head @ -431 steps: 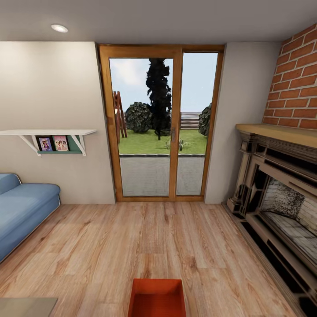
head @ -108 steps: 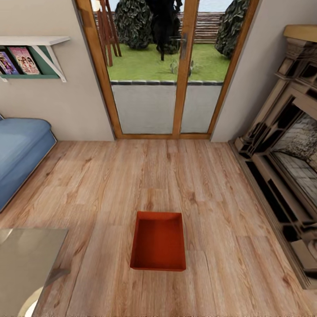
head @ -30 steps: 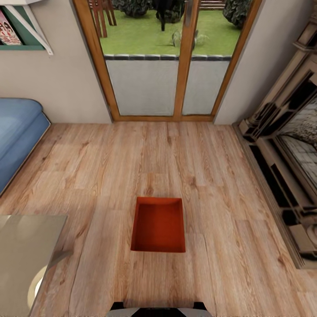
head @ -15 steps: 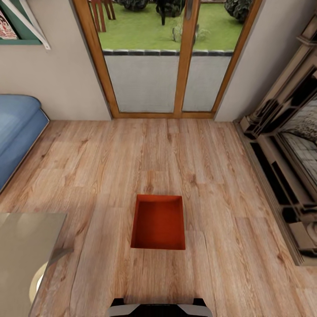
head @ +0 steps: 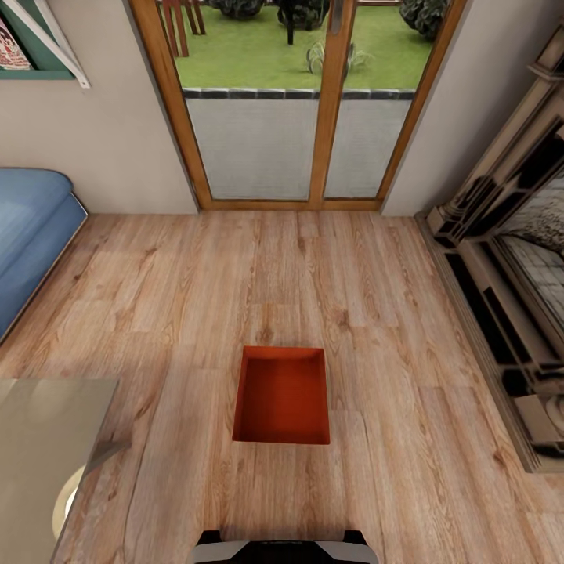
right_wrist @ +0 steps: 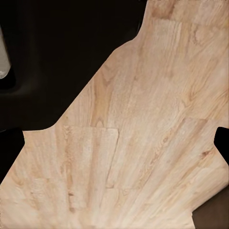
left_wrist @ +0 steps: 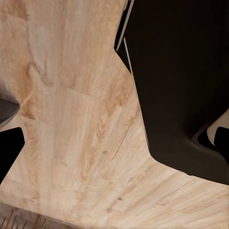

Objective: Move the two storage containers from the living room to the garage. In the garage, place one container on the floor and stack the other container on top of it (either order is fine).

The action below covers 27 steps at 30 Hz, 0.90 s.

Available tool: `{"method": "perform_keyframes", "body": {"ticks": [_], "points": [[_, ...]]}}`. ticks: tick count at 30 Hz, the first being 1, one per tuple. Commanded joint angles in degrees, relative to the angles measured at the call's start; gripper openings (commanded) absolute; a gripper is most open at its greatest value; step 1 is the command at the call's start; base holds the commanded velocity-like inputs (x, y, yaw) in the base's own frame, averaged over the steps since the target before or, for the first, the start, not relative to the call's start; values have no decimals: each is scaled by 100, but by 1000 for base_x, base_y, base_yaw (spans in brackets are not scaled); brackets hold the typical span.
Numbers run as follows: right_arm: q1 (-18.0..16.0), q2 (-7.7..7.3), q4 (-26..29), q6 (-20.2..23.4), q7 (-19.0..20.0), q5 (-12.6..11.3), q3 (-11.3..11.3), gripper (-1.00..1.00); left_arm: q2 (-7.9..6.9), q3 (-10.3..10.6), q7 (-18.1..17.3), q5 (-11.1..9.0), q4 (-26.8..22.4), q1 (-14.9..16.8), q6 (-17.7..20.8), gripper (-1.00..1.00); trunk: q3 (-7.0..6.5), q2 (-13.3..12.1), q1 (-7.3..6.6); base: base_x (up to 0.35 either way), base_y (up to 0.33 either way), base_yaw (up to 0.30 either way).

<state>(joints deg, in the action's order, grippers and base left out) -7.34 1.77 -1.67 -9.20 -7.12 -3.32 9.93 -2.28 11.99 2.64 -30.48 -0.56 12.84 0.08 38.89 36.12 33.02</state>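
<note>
While my base faces the glass doors [head: 290,102], one storage container [head: 282,395] sits empty on the plank floor [head: 392,329], well apart from the sofa [head: 31,235]. Wrist views show dark fingertips [left_wrist: 9,152] over planks, but I cannot tell either gripper's opening.

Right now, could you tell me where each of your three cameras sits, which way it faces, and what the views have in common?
Head view: high on the robot, angled forward and down at the storage container on the wood plank floor before the glass doors; the robot's dark base edge shows at the bottom.
Left wrist view: on the left arm, aimed down at the floor; dark robot body shows.
Right wrist view: on the right arm, aimed down at the floor; dark robot body shows.
Shared: all three show the wood plank floor.
</note>
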Motion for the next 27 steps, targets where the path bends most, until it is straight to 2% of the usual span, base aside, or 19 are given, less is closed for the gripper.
{"method": "perform_keyframes", "body": {"ticks": [1, 13, 18, 24, 27], "points": [[-7, 4, -18, -35, -18, -31, 43, 100, 0, 49, 18, -45, -5, 0, 1, 100, 4, 5, 1, 0, 0, 0], [-7, 2, -18, -31, -63, -4, 51, 100, 0, 49, 18, -45, -5, 0, 1, 100, 4, 5, 1, 0, 0, 0], [-5, -44, -18, -13, -42, -49, 36, 100, 0, 49, 18, -45, -5, 0, 1, 100, 4, 5, 1, 0, 0, 0], [-5, -11, -18, -8, -18, -16, 60, 100, 2, 26, 18, -97, -25, 0, -33, 100, 4, 5, 1, 0, 0, 0], [-7, -7, -14, 0, -10, -24, 50, 100, -8, 29, 36, -99, -184, 0, -36, 100, 4, 5, 1, 0, 0, 0]]}}
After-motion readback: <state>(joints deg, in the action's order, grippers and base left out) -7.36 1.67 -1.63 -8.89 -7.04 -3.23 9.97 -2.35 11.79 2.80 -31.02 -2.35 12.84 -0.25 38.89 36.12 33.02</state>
